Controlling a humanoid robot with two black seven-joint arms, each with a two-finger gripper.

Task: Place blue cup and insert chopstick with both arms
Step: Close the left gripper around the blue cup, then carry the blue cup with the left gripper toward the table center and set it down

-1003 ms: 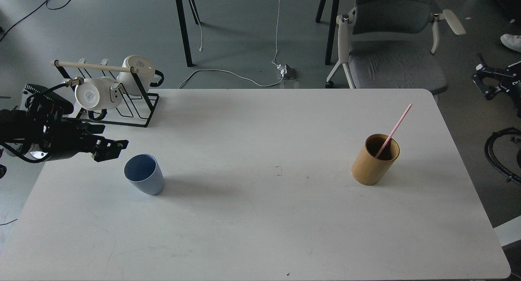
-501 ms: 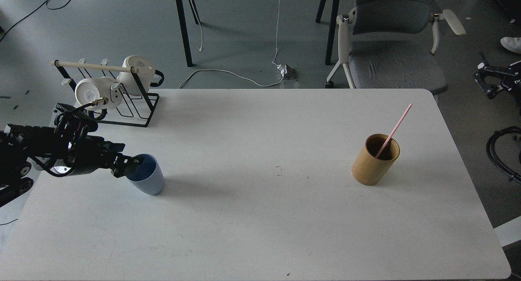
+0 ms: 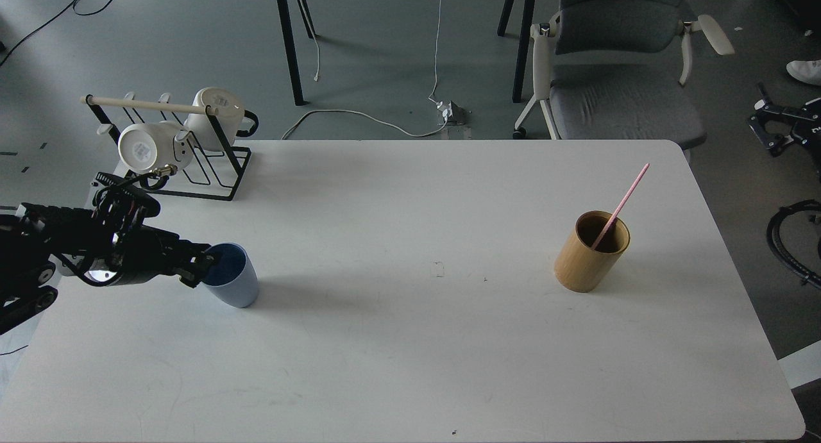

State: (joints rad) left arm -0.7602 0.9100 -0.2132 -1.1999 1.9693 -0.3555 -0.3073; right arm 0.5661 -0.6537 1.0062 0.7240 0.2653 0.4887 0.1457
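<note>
The blue cup (image 3: 232, 284) stands upright on the left part of the white table (image 3: 410, 366). My left gripper (image 3: 206, 263) comes in from the left and is at the cup's left rim, its tip over the rim's edge. I cannot tell whether its fingers are closed on the rim. The pink chopstick (image 3: 621, 206) leans in the tan bamboo cylinder (image 3: 590, 254) on the right part of the table. A black jointed part of my right arm (image 3: 779, 125) shows at the right edge, off the table; its fingers cannot be told apart.
A black wire mug rack (image 3: 192, 167) with a cream rod and two white mugs (image 3: 147, 149) stands at the table's back left, just behind my left arm. A grey office chair (image 3: 622, 97) stands behind the table's far right edge.
My left gripper has moved down and to the right, from beside the mug rack to the blue cup's left rim. In the last half second it barely shifted. The cup and the chopstick have not moved.
</note>
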